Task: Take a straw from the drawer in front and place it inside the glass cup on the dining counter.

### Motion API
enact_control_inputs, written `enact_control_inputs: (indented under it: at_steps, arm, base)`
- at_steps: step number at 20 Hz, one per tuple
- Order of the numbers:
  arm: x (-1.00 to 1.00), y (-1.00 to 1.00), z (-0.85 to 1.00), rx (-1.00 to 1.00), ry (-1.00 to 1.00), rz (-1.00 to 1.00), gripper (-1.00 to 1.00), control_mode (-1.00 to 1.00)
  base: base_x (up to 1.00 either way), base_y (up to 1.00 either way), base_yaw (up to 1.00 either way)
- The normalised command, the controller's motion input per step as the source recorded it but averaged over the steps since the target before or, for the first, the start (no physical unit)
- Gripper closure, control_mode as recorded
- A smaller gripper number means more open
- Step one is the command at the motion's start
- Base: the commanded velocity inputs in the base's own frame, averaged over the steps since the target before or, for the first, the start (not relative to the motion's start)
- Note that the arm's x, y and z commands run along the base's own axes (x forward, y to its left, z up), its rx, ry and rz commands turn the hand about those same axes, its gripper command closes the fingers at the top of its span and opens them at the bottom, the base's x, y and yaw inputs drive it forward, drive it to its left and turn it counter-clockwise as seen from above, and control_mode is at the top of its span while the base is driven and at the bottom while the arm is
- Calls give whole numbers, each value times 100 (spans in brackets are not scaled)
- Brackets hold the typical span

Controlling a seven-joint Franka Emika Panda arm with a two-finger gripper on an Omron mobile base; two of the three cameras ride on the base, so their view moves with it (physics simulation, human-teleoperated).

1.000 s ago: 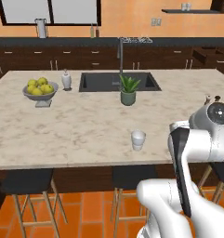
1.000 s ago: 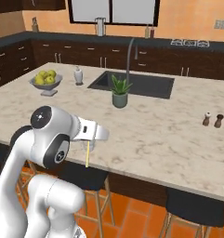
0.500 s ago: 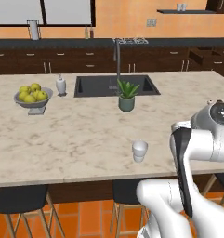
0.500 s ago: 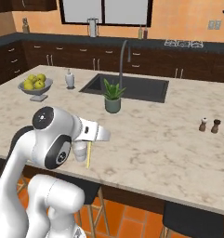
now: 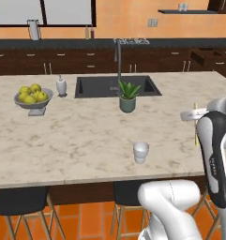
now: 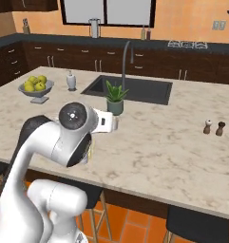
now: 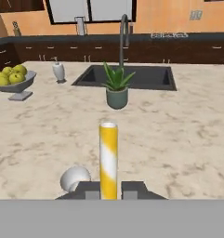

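Note:
My gripper (image 7: 108, 188) is shut on the straw (image 7: 108, 155), a yellow-and-white stick that points away from the hand over the dining counter (image 7: 178, 139). The glass cup (image 7: 74, 178) sits just left of the fingers and below them, beside the straw's base. In the left base view the gripper (image 5: 195, 115) hangs over the counter's right part with the straw (image 5: 196, 133) upright in it, well to the right of the cup (image 5: 140, 152). The cup stands near the front edge of the counter (image 5: 77, 136). An open drawer (image 5: 204, 55) shows in the far cabinets.
A green plant pot (image 5: 127, 101) stands in front of the sink (image 5: 115, 86) and its faucet. A fruit bowl (image 5: 33, 97) and a white bottle (image 5: 61, 86) are at the left. Salt and pepper shakers (image 6: 214, 127) stand at the right. Stools (image 5: 20, 201) line the near edge.
The views shifted as the base drove closer to the counter, then nearly settled. The arm has lifted the hand a little, with the straw still in it.

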Motion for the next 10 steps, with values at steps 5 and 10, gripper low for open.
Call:
enact_control_inputs:
  at_steps: [5,10]
  arm:
    - [0,1,40,22,-9,52,100,-100]
    - [0,46,9,10,-1,42,100,-100]
  base:
    - [0,0,0]
    - [0,0,0]
